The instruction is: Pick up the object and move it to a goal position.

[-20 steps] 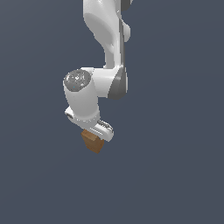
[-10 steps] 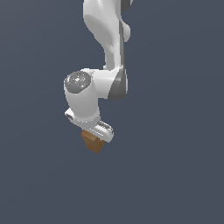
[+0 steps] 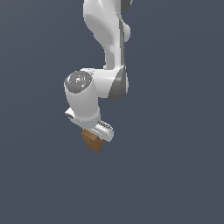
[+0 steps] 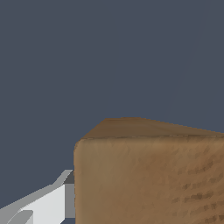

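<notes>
The brown wood-textured block [image 3: 93,142] hangs under my white gripper [image 3: 93,134] in the exterior view, below the middle of the picture. The gripper is shut on the block, and only the block's lower part sticks out beneath it. In the wrist view the block [image 4: 148,175] fills the lower right, very close to the camera, with one white fingertip [image 4: 43,203] showing beside it. The other finger is hidden behind the block.
The white arm [image 3: 109,48] comes down from the top of the exterior view to the wrist. Around it there is only a plain dark grey-blue background [image 3: 183,131], with no marker or other object in sight.
The arm has shifted very slightly, a touch to the exterior view's right and down, and the held block has hardly moved. The grip on the block is unchanged.
</notes>
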Robot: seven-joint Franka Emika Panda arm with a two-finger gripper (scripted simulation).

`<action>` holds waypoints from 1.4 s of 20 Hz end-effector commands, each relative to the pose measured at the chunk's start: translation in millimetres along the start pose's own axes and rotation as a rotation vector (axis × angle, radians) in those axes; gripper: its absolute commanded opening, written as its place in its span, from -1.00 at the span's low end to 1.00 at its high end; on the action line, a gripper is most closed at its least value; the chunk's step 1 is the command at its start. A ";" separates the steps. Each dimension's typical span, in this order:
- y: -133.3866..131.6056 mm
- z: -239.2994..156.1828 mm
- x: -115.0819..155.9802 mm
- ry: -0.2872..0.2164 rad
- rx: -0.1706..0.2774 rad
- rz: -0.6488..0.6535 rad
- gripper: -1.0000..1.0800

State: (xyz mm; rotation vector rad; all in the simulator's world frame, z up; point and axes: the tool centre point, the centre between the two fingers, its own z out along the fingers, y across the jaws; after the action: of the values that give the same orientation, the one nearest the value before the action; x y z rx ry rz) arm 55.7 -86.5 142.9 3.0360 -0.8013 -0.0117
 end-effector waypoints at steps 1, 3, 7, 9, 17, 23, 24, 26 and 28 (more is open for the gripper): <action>-3.7 -9.2 -1.7 0.005 0.003 -0.002 -1.00; -6.3 -16.8 -5.3 0.005 0.003 -0.002 -1.00; -13.9 -39.1 -15.8 0.005 0.003 -0.002 -1.00; -19.1 -54.2 -22.9 0.005 0.003 -0.002 -1.00; -46.3 -134.6 -60.3 0.006 0.002 -0.001 -1.00; -68.5 -199.3 -89.7 0.007 0.001 -0.001 -1.00; -72.2 -210.0 -94.5 0.007 0.001 -0.001 -1.00; -79.6 -231.1 -104.0 0.007 0.001 -0.001 -1.00; -87.0 -252.0 -113.3 0.007 0.001 -0.001 -1.00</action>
State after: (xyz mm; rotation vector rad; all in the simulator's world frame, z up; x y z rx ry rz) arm 5.0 36.6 374.0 3.0334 -0.7984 -0.0144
